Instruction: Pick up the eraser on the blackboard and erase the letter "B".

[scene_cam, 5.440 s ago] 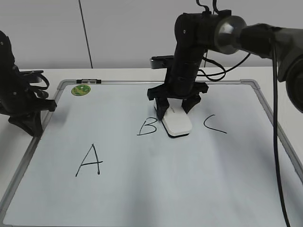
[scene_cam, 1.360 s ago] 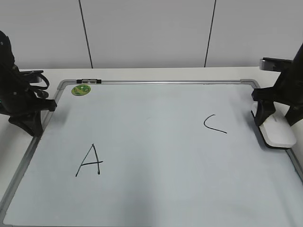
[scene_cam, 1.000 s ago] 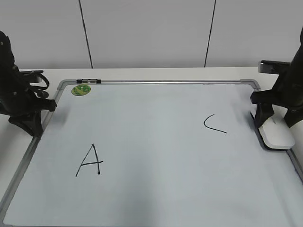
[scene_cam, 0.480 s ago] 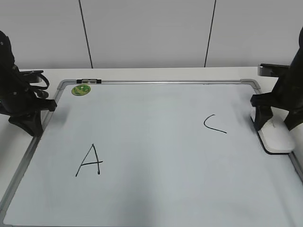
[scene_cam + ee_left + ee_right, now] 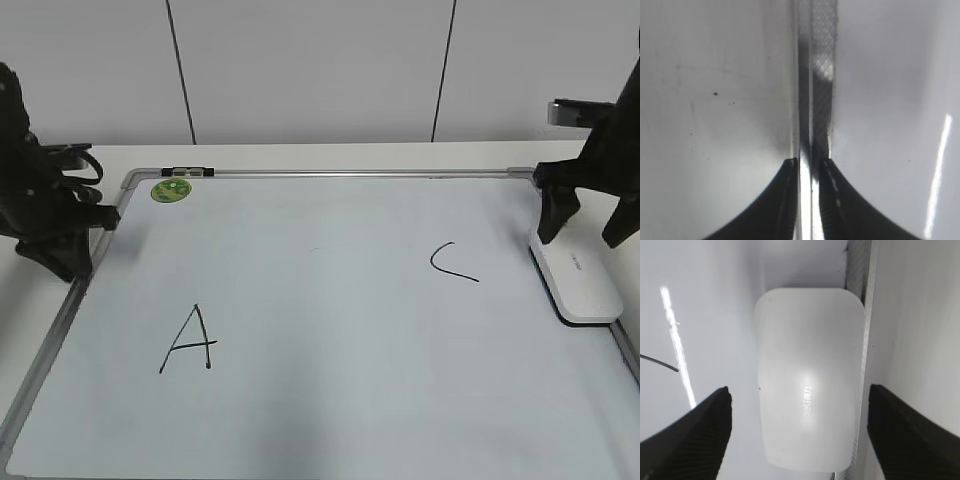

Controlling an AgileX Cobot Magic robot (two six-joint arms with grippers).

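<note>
The eraser (image 5: 573, 283) lay on the blackboard (image 5: 330, 330) at its right edge, long axis near-to-far, directly below the right hand (image 5: 590, 222), whose fingers stood wide apart; no "B" showed.

A pale grey panelled wall (image 5: 310, 70) fills the top of the frame, split by two thin dark vertical seams (image 5: 180, 70). Below it runs a white tabletop (image 5: 300, 157), evenly lit with soft glare.
</note>
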